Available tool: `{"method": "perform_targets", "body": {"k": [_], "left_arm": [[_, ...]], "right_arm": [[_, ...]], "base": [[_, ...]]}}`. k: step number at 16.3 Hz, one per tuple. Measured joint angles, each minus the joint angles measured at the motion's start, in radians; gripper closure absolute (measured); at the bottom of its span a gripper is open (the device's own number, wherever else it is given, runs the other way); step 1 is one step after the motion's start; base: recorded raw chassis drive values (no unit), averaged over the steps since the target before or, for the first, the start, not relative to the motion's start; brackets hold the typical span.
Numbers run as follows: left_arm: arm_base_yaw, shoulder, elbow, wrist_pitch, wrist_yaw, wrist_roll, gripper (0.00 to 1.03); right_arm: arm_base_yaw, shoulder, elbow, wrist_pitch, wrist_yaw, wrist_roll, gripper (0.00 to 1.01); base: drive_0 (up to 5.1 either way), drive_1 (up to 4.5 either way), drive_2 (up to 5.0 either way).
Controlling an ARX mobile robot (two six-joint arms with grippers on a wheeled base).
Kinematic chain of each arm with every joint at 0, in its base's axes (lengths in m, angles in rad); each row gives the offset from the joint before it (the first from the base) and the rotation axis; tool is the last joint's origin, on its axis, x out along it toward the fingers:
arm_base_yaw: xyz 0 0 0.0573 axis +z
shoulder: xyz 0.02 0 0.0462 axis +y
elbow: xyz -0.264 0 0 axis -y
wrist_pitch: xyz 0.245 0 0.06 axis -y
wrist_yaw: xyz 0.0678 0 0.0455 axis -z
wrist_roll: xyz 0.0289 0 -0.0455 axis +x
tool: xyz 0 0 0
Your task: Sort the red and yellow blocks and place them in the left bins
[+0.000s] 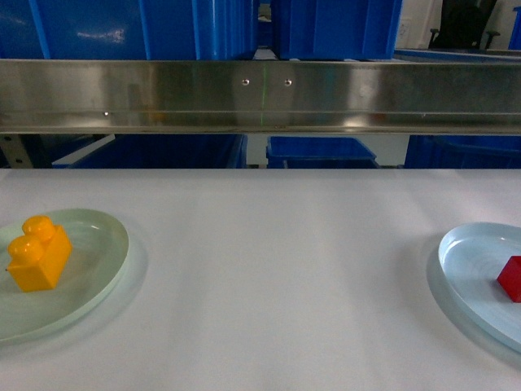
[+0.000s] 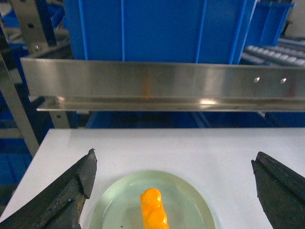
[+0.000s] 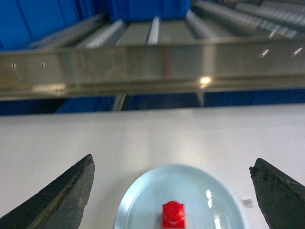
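Observation:
An orange-yellow block [image 1: 37, 253] with two studs lies on a pale green plate [image 1: 102, 261] at the table's left. The red block [image 1: 511, 278] lies on a pale blue plate [image 1: 468, 265] at the right edge. Neither gripper shows in the head view. In the left wrist view my left gripper [image 2: 174, 164] stands open above the yellow block [image 2: 153, 209], fingers wide on both sides. In the right wrist view my right gripper [image 3: 172, 167] stands open above the red block [image 3: 173, 214]. Large blue bins [image 1: 130, 28] stand beyond the steel rail, at upper left and centre.
A steel rail [image 1: 260, 96] runs across the far edge of the white table [image 1: 277, 269]. More blue crates [image 1: 321, 151] sit below it. Roller tracks [image 3: 152, 31] show beyond the rail in the right wrist view. A shelf post [image 2: 21, 109] stands at the table's left.

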Motion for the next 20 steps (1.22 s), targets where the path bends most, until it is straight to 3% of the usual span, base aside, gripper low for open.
{"method": "perform_targets", "body": {"k": [1, 3, 4, 6, 11, 14, 15, 20], "left_arm": [[-0.04, 0.276, 0.114, -0.014, -0.02, 0.019, 0.05], [-0.074, 0.383, 0.129, 0.022, -0.038, 0.039, 0.05], [-0.102, 0.446, 0.14, 0.076, -0.064, 0.047, 0.05], [-0.133, 0.488, 0.146, 0.144, -0.08, 0.047, 0.05], [-0.135, 0.481, 0.146, 0.153, -0.085, 0.047, 0.05], [-0.135, 0.481, 0.146, 0.154, -0.087, 0.047, 0.05], [-0.135, 0.481, 0.146, 0.153, -0.086, 0.047, 0.05], [-0.135, 0.481, 0.146, 0.153, -0.087, 0.047, 0.05]], "right_arm": [[0.021, 0.365, 0.198, -0.081, -0.037, 0.041, 0.03], [0.03, 0.518, 0.244, -0.058, -0.031, 0.065, 0.03], [0.031, 0.577, 0.234, 0.021, 0.005, 0.065, 0.03], [0.029, 0.578, 0.214, 0.101, 0.025, 0.065, 0.03], [0.029, 0.565, 0.214, 0.104, 0.027, 0.065, 0.03], [0.049, 0.65, 0.235, 0.069, 0.01, 0.095, 0.03], [0.051, 0.76, 0.272, 0.039, 0.027, 0.097, 0.03], [0.062, 0.839, 0.329, -0.015, 0.055, 0.077, 0.03]], "base": [[0.0, 0.0, 0.0], [0.0, 0.0, 0.0], [0.0, 0.0, 0.0], [0.0, 0.0, 0.0], [0.0, 0.0, 0.0], [0.0, 0.0, 0.0], [0.0, 0.0, 0.0], [0.0, 0.0, 0.0]]}}
